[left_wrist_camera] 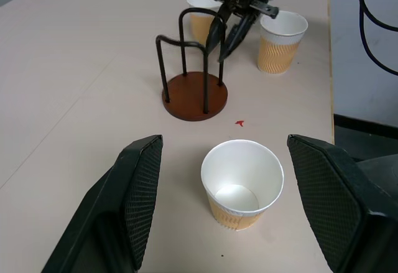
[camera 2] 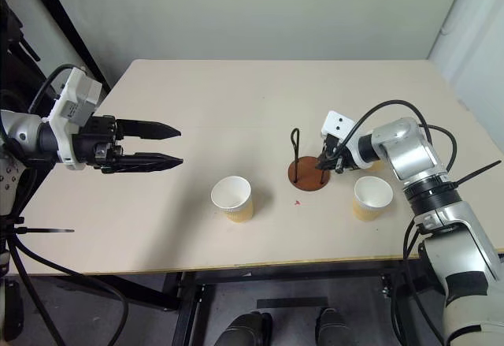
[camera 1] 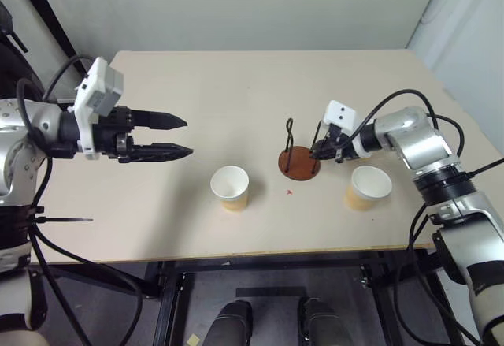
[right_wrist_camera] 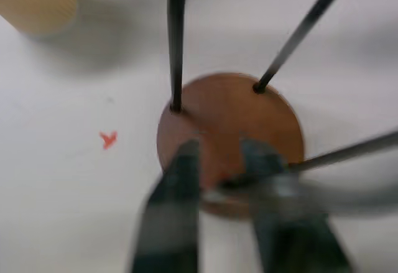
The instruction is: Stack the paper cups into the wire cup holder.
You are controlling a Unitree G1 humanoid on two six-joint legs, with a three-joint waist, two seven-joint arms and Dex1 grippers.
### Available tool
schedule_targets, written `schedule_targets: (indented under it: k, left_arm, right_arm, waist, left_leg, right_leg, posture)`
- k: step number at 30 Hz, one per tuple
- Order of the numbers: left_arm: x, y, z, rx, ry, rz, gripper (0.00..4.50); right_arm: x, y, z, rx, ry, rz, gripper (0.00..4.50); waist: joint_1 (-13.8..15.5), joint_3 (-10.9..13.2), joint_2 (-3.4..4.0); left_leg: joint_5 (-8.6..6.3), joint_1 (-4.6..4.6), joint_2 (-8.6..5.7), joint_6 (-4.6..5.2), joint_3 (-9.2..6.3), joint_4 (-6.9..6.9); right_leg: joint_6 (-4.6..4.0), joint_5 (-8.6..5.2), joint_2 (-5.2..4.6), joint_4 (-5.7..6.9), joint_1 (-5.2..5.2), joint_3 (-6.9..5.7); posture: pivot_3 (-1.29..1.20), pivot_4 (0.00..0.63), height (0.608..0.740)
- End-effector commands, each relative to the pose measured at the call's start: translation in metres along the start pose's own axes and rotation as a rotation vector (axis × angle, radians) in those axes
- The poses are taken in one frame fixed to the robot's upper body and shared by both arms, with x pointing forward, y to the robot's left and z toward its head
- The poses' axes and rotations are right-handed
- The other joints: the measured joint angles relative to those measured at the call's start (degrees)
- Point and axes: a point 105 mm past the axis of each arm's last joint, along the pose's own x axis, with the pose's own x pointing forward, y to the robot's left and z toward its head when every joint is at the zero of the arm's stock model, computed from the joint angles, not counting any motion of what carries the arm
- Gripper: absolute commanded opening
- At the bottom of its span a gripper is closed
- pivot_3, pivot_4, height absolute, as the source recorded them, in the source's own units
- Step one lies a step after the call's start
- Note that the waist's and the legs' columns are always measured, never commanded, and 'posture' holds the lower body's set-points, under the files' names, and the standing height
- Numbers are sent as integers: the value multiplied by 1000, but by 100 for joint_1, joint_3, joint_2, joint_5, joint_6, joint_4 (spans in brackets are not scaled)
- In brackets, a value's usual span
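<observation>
The wire cup holder (camera 1: 298,162) stands right of the table's middle, its two black loops upright on a round reddish-brown base (left_wrist_camera: 194,96). My right gripper (camera 1: 316,154) is at the holder's right loop. Its two fingers (right_wrist_camera: 178,192) are slightly parted low over the base, on either side of a wire leg, and grip nothing. One paper cup (camera 1: 230,187) stands upright left of the holder, a second paper cup (camera 1: 369,186) stands to its right by my right forearm, and a third paper cup (left_wrist_camera: 200,10) stands behind the right gripper. My left gripper (camera 1: 188,136) hovers open and empty above the table's left part, pointing at the cups.
All of it rests on a pale table (camera 1: 236,86) whose front edge runs just past the cups. A small red mark (camera 1: 289,191) lies in front of the holder. Black cables hang from both arms. A wall stands behind the table's far edge.
</observation>
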Motion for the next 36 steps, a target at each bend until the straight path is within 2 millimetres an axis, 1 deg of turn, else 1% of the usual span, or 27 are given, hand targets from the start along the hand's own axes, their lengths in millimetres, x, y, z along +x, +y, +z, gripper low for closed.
schedule_targets:
  k: [1, 6, 9, 14, 17, 20, 22, 24, 26, 31, 36]
  left_arm:
    - [-4, 0, 14, 52, -16, 15, 3438]
    - [-2, 1, 14, 53, -19, 13, 3438]
    - [0, 2, 13, 52, -21, 10, 3438]
    - [2, 4, 13, 51, -28, 3, 3438]
    - [5, 5, 13, 52, -34, -4, 3438]
    - [8, 6, 14, 54, -40, -14, 3438]
    - [9, 7, 15, 56, -41, -18, 3438]
    - [10, 8, 16, 60, -45, -28, 3438]
    - [11, 7, 17, 60, -48, -41, 3438]
    - [11, 7, 19, 80, -29, -64, 3438]
    - [9, 3, 24, 101, -20, -95, 3438]
  right_arm:
    - [-9, -9, 15, -34, -28, -46, 2587]
    - [-18, -22, 19, 8, -42, -118, 4281]
    - [-43, -36, 20, 50, -37, -188, 4281]
    - [-81, -38, 21, 72, -26, -211, 4281]
    - [-103, -41, 21, 55, -8, -240, 4281]
    - [-118, -47, 21, 44, 7, -285, 4281]
    - [-124, -51, 19, 29, 27, -310, 4281]
    - [-128, -53, 13, -26, 83, -326, 4281]
    - [-127, -55, 7, -87, 134, -335, 4281]
    - [-117, -55, 4, -167, 186, -287, 4281]
    - [-105, -58, -8, -210, 242, -257, 4281]
  waist:
    - [-3, 0, 0]
    - [-8, 0, 0]
    - [10, 0, 1]
    - [51, 0, 0]
    - [43, 0, 0]
    - [34, 0, 1]
    - [15, 0, 1]
    - [10, 0, 0]
    - [11, 0, 0]
    - [10, 0, 1]
    - [4, 1, 1]
  left_leg:
    - [0, 0, 0, -1, 0, 0]
    - [-1, 0, 1, -3, 0, 0]
    - [-2, -2, 0, -4, -1, 0]
    - [-9, -11, -1, -4, 0, 1]
    - [-14, -10, 0, -8, 0, 0]
    - [-13, -10, 2, -9, -1, 0]
    - [-11, -9, 3, -6, -1, 0]
    - [-10, -3, 2, -5, -1, 0]
    - [-7, -2, 3, 0, -2, 0]
    - [-5, 0, 3, 3, -2, 1]
    - [-5, 2, 3, 4, -1, 1]
  right_leg:
    - [0, 0, 0, 0, -1, 0]
    - [0, 0, 0, 0, -1, -1]
    - [0, 0, 0, 0, -2, -1]
    - [-16, -9, -3, -2, -4, -7]
    - [-16, -10, -2, -1, -7, -6]
    - [-15, -10, 0, 2, -11, -7]
    - [-15, -9, 0, 3, -10, -7]
    - [-15, -9, 0, 4, -7, -5]
    - [-15, -9, -1, 4, -2, -7]
    - [-12, -7, -1, 6, -1, -5]
    - [-10, -6, -1, 6, 0, -6]
  posture:
    - [0, 150, 740]
    - [0, 150, 740]
    - [0, 150, 740]
    - [0, 150, 740]
    - [0, 150, 740]
    - [0, 150, 740]
    - [0, 150, 740]
    - [0, 150, 740]
    - [0, 150, 740]
    - [0, 150, 740]
    - [0, 150, 740]
